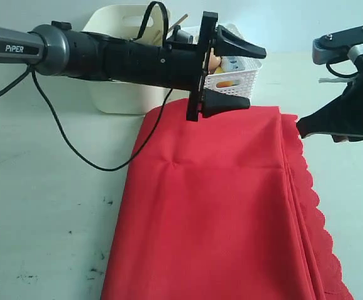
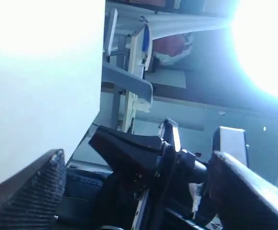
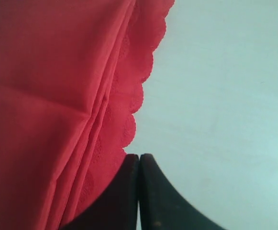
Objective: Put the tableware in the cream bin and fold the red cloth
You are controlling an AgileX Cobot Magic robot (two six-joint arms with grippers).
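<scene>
Red cloth point(image 3: 48, 96) lies just beside the right end effector point(image 3: 139, 156).

Soft, even light fills the exterior view; the large bright red scalloped fabric cloth point(image 1: 218, 206) shows crisp folds and only faint shadows. The left wrist view is blurred, with blown-out white glare around a dim bluish background, and the left gripper point(image 2: 136, 191) is out of focus. The right wrist view's reds deepen towards one edge.
</scene>
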